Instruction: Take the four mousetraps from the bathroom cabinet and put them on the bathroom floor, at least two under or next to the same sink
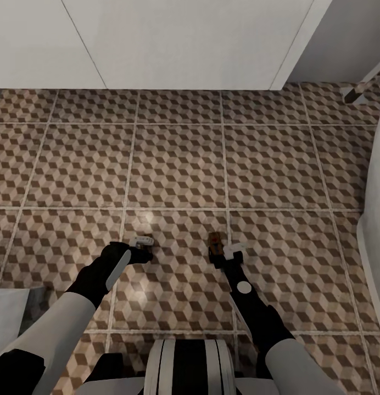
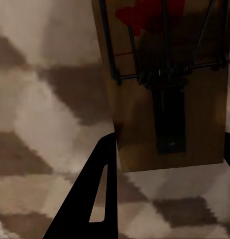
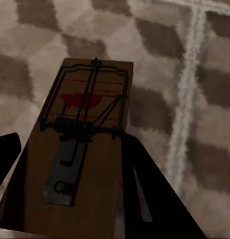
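Both grippers low over the bathroom floor (image 1: 179, 164), a mousetrap in each.

The left gripper (image 1: 141, 248) seemingly clamps its mousetrap (image 2: 170, 84); the right gripper (image 1: 223, 253) grips another mousetrap (image 3: 82, 149) by its long edges, board pointing forward toward the white vanity (image 1: 173, 44).

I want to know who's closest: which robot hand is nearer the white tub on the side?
Right. The right gripper, holding a mousetrap, is nearer the tub at the right edge. The left gripper sits farther away, across the floor.
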### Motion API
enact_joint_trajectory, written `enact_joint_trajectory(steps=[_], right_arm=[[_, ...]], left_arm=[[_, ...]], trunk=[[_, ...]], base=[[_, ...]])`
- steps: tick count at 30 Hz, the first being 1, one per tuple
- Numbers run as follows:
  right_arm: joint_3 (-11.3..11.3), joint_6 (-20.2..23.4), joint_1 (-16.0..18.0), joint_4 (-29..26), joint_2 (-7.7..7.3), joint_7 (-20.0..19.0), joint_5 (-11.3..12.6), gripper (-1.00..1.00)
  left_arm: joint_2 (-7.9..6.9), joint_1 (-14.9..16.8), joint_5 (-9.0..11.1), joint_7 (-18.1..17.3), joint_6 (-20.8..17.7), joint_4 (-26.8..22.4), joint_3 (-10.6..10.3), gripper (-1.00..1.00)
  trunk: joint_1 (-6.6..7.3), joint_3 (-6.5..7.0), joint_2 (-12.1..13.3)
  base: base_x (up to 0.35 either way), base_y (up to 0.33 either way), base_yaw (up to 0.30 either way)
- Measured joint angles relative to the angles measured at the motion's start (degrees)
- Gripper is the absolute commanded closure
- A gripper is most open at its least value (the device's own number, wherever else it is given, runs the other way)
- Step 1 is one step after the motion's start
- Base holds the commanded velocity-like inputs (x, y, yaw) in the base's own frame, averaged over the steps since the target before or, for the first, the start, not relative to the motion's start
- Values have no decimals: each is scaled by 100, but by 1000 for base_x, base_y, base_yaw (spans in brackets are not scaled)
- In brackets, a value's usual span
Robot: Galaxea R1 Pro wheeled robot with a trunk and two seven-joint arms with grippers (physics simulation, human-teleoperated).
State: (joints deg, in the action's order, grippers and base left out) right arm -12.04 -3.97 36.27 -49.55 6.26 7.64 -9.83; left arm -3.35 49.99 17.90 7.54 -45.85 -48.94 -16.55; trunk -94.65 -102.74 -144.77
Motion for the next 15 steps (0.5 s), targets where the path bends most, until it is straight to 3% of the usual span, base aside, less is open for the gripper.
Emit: enact_joint_trajectory(steps=[2, 8, 15], right_arm=[[0, -268, 0, 1, 5, 110, -145, 100], [11, -529, 0, 23, 6, 311, -254, 100], [17, -675, 0, 28, 21, 337, -272, 100]], left_arm=[[0, 0, -6, -4, 195, -126, -9, 100], [-1, 0, -17, -13, 902, -309, -19, 100], [-14, 0, -19, -24, 1290, -421, -23, 100]], trunk=[[0, 0, 0], [0, 0, 0], [0, 0, 0]], base=[[0, 0, 0], [0, 0, 0], [0, 0, 0]])
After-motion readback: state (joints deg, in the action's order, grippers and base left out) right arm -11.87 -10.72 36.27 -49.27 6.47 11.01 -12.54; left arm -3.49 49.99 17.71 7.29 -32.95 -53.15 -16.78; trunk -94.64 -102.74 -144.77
